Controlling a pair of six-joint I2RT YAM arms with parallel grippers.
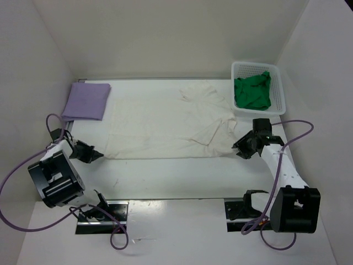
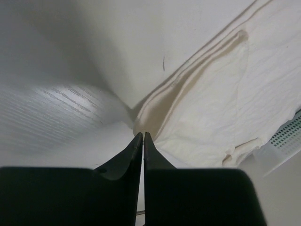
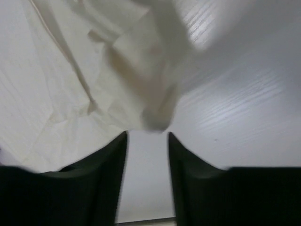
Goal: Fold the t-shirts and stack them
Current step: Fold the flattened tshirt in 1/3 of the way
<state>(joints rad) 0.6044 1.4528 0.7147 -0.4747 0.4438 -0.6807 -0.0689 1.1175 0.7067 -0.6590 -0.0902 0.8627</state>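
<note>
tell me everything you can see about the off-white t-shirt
The off-white t-shirt is soft, creased cloth lying flat across the middle of the table. It is spread wide, with a flap folded over on its right side and bunched wrinkles at its far right end, close to the white mesh basket. The left claw, shut, sits right at its near left corner; whether it pinches cloth can't be told. The right claw is open, with the near right corner just ahead of it, ungripped.
</note>
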